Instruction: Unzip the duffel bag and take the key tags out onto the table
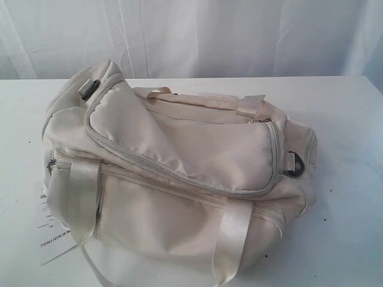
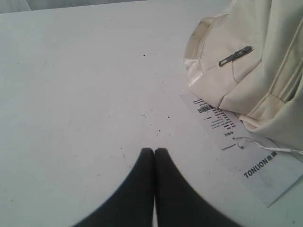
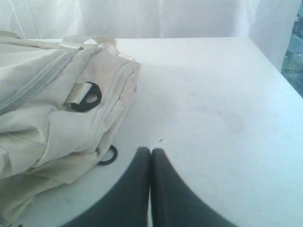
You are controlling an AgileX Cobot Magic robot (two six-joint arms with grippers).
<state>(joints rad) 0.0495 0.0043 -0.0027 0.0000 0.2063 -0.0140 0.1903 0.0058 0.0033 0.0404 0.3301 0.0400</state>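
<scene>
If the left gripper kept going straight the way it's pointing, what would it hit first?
Nothing obvious: ahead of the left gripper lies only bare table. The duffel bag and paper label sit to one side. Tilted downward, it would probably touch the table first.

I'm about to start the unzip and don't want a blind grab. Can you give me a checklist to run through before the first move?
1. Grippers free: ok. The left gripper and right gripper are both shut, holding nothing.
2. Large cream fabric duffel bag resting on the broad white table: ok.
3. Grey top zipper opened: not ok, it looks closed.
4. Top zipper's pull located: cannot tell. Only a grey side-pocket pull shows clearly.
5. Coloured plastic key tags in sight: not ok, none visible.
6. Bare tabletop for setting the tags down: ok, beside the bag end with the black strap ring.
</scene>
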